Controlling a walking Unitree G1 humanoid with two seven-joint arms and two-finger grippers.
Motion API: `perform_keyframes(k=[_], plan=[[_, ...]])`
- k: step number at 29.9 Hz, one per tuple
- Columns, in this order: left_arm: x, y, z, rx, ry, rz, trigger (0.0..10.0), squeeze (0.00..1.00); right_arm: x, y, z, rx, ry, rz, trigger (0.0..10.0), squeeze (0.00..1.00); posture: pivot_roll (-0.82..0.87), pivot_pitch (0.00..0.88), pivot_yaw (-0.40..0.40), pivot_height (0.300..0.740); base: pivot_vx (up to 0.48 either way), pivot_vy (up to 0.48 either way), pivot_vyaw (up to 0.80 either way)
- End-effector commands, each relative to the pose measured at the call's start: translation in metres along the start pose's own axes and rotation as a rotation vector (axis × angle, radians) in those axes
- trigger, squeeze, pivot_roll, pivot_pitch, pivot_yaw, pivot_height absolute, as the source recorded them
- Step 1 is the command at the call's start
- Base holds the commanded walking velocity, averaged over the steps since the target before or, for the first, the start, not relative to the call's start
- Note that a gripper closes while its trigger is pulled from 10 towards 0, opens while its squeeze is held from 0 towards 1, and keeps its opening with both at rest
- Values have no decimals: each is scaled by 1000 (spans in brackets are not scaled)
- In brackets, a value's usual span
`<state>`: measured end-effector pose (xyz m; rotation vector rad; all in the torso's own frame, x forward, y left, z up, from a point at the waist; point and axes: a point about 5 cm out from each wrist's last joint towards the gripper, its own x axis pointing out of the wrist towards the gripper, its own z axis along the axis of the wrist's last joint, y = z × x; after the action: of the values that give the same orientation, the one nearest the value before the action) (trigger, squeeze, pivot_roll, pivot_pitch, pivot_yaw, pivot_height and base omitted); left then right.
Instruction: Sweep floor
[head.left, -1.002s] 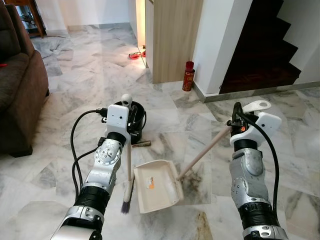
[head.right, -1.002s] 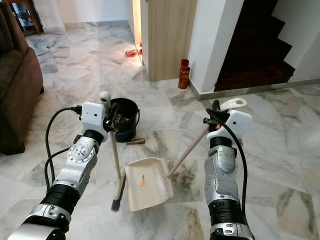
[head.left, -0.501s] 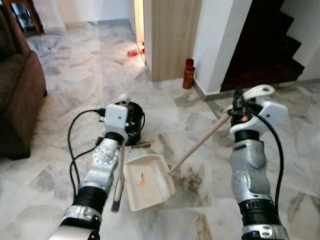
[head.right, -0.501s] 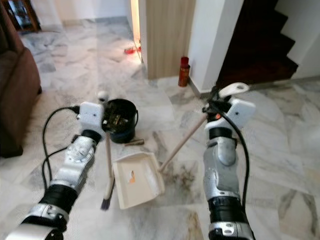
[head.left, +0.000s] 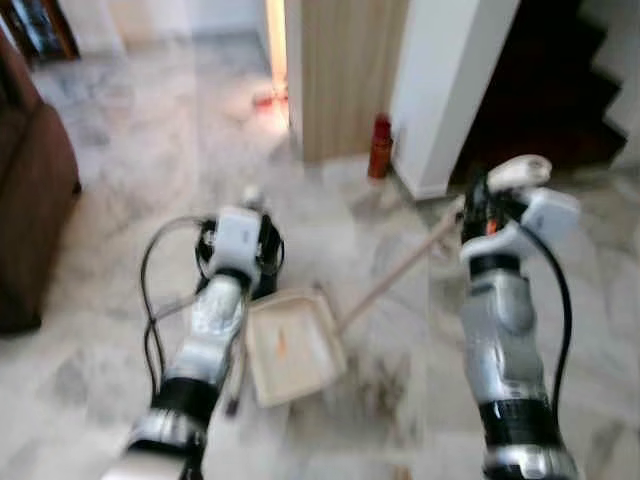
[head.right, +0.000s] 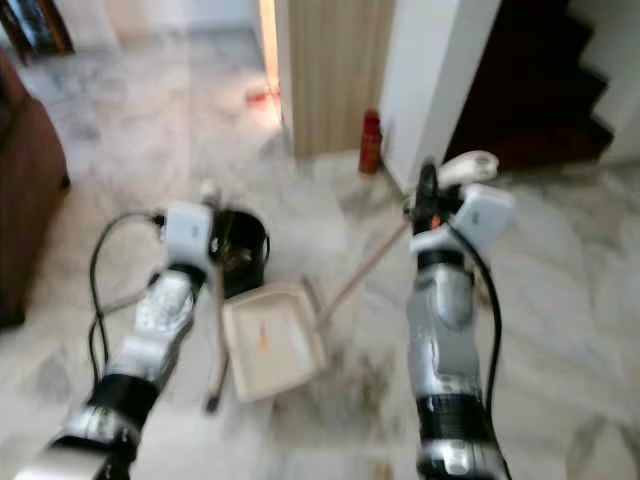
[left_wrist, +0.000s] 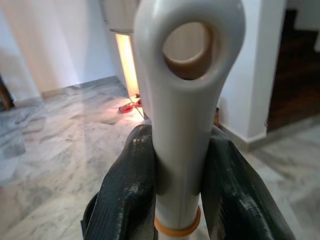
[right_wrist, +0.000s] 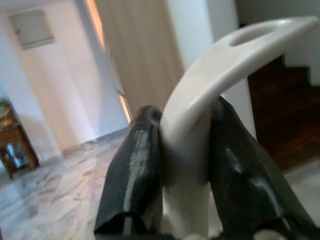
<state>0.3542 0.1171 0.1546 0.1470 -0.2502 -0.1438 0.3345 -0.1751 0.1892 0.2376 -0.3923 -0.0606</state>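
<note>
Head views, blurred: marble floor (head.left: 120, 180) runs open toward the far doorway; brown sofa (head.left: 30, 210) bounds the left edge, wooden panel (head.left: 345, 80), white pillar (head.left: 445, 90) and dark stairs (head.left: 560, 90) close the right. A red can (head.left: 380, 147) stands at the pillar's foot. Dustpan (head.left: 292, 345) is held just off the floor between the arms, black bucket (head.right: 240, 262) just behind it. Left wrist view: left gripper (left_wrist: 177, 185) clamps the brush handle (left_wrist: 182, 115), fingers (left_wrist: 127, 190) pressed on both sides. Right wrist view: right gripper (right_wrist: 182, 170) clamps the curved dustpan handle (right_wrist: 220, 75).
</note>
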Motion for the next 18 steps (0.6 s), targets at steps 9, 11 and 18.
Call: perform_keyframes(k=[9, 11, 18], plan=[[3, 14, 10, 38, -51, 34, 10000, 0, 5, 16, 13, 41, -56, 55, 10000, 0, 107, 16, -26, 740, 421, 0, 142], [3, 13, 11, 37, -53, 31, 10000, 0, 5, 17, 13, 40, -55, 59, 10000, 0, 107, 16, -26, 740, 424, 0, 0], [3, 13, 12, 38, -58, 29, 10000, 0, 5, 18, 13, 45, -55, 65, 10000, 0, 110, 9, -23, 740, 421, 0, 0]])
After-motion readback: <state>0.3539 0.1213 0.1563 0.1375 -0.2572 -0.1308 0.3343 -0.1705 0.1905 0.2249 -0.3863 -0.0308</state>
